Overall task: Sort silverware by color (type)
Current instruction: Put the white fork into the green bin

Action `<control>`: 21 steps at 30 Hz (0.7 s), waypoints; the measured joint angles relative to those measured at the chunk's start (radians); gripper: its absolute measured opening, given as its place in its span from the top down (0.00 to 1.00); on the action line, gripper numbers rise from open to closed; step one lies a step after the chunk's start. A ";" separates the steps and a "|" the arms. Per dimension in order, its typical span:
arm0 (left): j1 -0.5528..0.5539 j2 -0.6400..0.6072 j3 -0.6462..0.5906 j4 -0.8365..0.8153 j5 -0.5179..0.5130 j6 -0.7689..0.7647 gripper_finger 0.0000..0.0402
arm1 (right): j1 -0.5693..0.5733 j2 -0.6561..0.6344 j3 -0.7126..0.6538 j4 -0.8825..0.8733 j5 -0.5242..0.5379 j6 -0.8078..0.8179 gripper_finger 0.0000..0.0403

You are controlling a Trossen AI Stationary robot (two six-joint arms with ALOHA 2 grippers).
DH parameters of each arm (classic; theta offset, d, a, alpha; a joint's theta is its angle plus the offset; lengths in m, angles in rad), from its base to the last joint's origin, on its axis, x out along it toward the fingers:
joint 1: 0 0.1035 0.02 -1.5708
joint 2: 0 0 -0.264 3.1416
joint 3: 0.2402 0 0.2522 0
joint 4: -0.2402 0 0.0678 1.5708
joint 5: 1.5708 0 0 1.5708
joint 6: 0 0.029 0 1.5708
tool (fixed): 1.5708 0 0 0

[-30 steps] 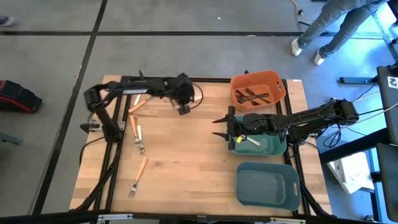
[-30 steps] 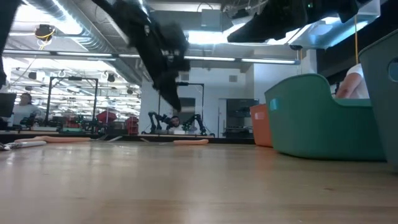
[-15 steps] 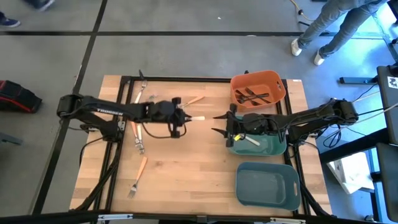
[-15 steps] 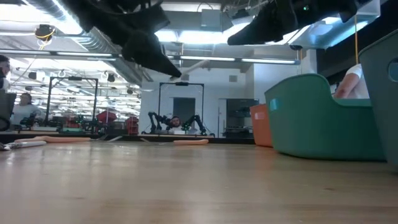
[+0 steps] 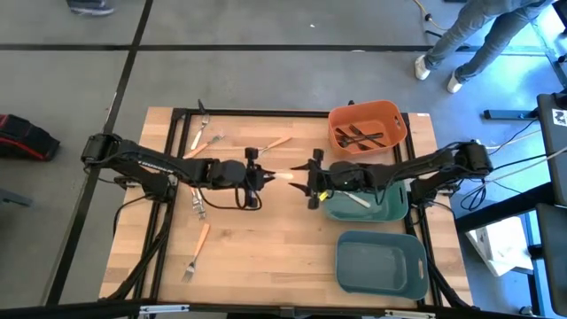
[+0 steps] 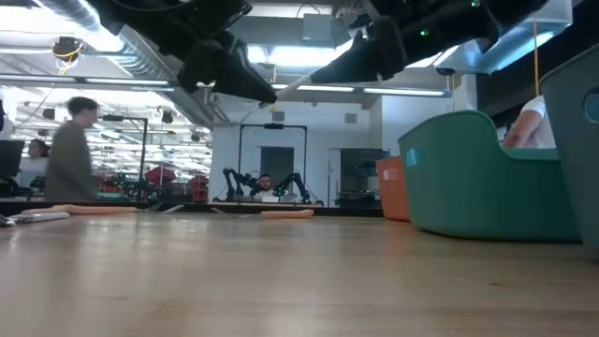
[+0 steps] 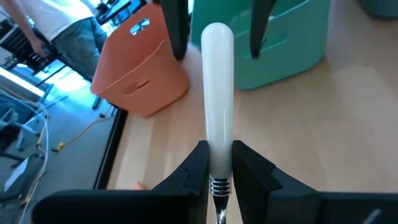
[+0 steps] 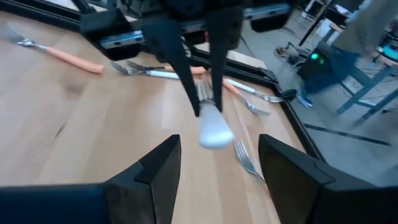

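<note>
My left gripper [image 5: 266, 175] is over the middle of the table, shut on a fork with a white handle [image 7: 217, 93] that points toward the table's right edge. My right gripper [image 5: 310, 182] faces it, open. Its fingers stand just off the handle's free end [image 8: 214, 132] without touching it. Other forks lie on the wood at the left, some with orange handles [image 5: 202, 239] and some with pale ones [image 5: 197, 190]. Dark forks lie in the orange bin [image 5: 366, 113]. A white-handled fork [image 5: 359, 200] lies in the teal bin [image 5: 394, 208]. My left gripper pinches the fork's white handle at the end nearest the metal neck [image 7: 217, 168], between its two fingers. The fingers come in roughly level from the table's left and lie along the fork. The handle sticks out ahead of them, lifted clear of the table.
A second teal bin [image 5: 381, 263] sits at the near right. The orange bin stands at the far right, with the first teal bin between the two. A black frame [image 5: 168, 204] borders the table. People move in the room beyond.
My left gripper has swung from the far side of the table to its middle with the white-handled fork, and has turned until the handle points toward the right edge. My right gripper has moved a little toward the table's left, up to the handle's free end.
</note>
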 joint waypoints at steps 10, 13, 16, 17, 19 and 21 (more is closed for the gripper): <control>-0.002 0.000 0.000 0.010 0.012 -0.001 0.88 | 0.001 0.101 0.058 0.065 -0.018 -0.048 0.50; -0.002 0.000 0.000 0.010 0.027 -0.001 0.88 | 0.001 0.115 0.066 0.069 -0.019 -0.058 0.53; -0.002 0.000 0.000 0.010 0.026 -0.001 0.88 | 0.001 0.118 0.071 0.070 -0.019 -0.076 0.61; -0.002 0.000 0.000 0.010 0.026 -0.001 0.88 | 0.001 0.118 0.071 0.071 -0.019 -0.077 0.64; -0.002 0.000 0.000 0.010 0.026 -0.001 0.88 | 0.001 0.118 0.071 0.068 -0.019 -0.078 0.70; -0.002 0.000 0.001 0.010 0.027 -0.001 0.88 | 0.001 0.118 0.071 0.068 -0.017 -0.085 0.76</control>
